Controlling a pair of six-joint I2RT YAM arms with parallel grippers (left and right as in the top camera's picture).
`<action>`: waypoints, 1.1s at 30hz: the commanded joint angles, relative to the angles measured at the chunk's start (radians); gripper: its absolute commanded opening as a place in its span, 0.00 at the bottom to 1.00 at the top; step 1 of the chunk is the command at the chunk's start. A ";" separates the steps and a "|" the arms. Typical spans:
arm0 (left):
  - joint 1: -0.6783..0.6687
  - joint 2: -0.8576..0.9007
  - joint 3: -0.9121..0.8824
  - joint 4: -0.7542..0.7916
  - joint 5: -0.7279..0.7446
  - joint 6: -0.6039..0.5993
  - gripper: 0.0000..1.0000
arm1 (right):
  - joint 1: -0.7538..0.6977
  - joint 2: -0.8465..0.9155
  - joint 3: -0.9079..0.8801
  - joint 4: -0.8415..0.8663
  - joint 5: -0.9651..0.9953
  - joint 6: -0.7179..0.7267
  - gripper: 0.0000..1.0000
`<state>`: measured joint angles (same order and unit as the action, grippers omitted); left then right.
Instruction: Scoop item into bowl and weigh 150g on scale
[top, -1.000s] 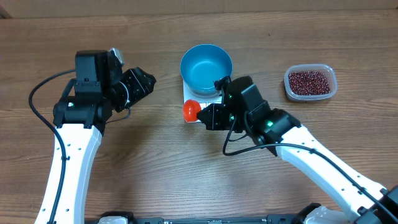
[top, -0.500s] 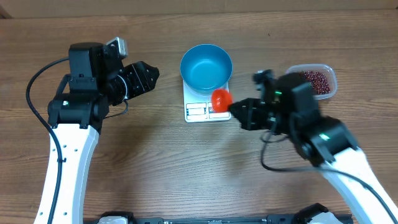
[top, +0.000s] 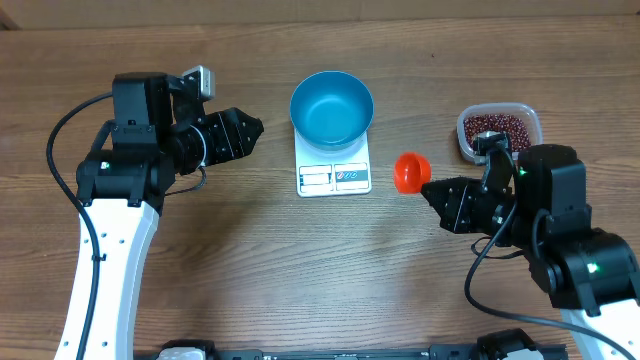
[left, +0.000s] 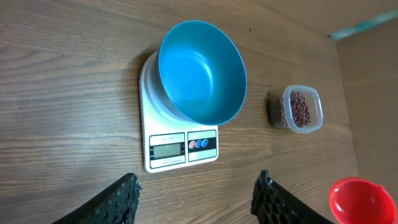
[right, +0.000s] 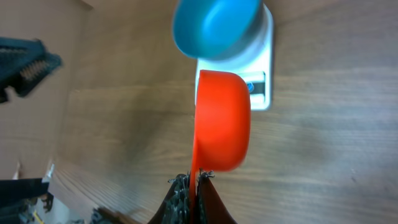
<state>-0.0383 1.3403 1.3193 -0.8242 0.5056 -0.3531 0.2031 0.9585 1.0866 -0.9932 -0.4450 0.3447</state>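
Right gripper (top: 433, 187) pinches the scoop (top: 410, 172) (it looks empty). Carry it far-right to the beans (top: 497, 130), tip the mouth down, dig shallow. Left gripper (left: 196, 194) is spread, holding nothing.

A wooden table (top: 250, 260) bears the scale (top: 334, 177) and a tub (top: 539, 130).
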 joint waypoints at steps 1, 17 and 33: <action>0.005 0.005 0.029 0.000 -0.001 0.070 0.63 | -0.023 0.027 0.071 -0.016 0.010 -0.036 0.04; -0.040 0.006 0.029 0.013 -0.053 0.187 0.66 | -0.248 0.278 0.304 -0.073 0.112 -0.097 0.04; -0.481 0.242 0.027 0.051 -0.312 0.077 0.04 | -0.367 0.278 0.304 -0.094 0.111 -0.133 0.04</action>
<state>-0.4625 1.5196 1.3285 -0.7773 0.2855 -0.2039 -0.1623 1.2438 1.3560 -1.0870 -0.3355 0.2268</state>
